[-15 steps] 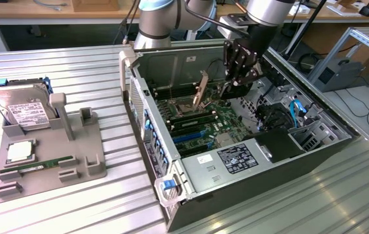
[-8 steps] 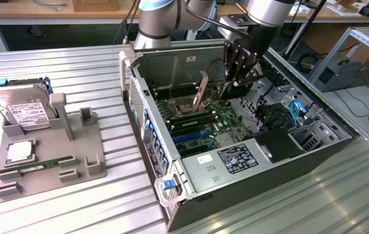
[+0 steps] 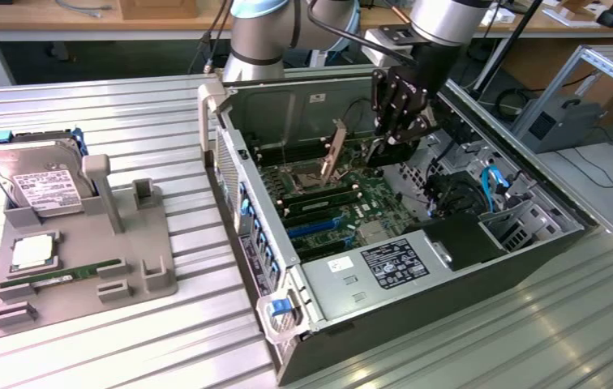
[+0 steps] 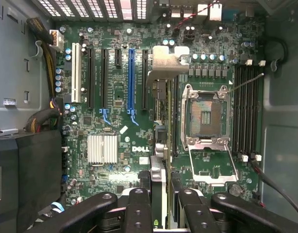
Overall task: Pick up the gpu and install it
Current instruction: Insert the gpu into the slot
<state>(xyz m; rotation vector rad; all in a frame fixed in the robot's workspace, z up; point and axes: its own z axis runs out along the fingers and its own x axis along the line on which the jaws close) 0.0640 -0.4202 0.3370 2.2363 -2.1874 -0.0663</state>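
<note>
The gpu (image 4: 160, 167) is a thin dark card seen edge-on, with a pale metal bracket at its far end. My gripper (image 4: 161, 206) is shut on it, one black finger (image 4: 139, 211) on each side. The card hangs above the green motherboard (image 4: 115, 131), over the strip between the long expansion slots and the open CPU socket (image 4: 207, 116). It does not sit in any slot. In the exterior view my gripper (image 3: 396, 139) reaches down into the open computer case (image 3: 285, 312), and the gpu (image 3: 337, 150) juts out toward the exterior view's left.
A blue expansion slot (image 4: 131, 80) and black ones lie beside the card. Cables (image 3: 490, 190) and a black shroud (image 3: 469, 239) fill the case's right end. On the exterior view's left, a grey fixture (image 3: 144, 267) holds a hard drive (image 3: 41, 182) and a RAM stick (image 3: 63, 275).
</note>
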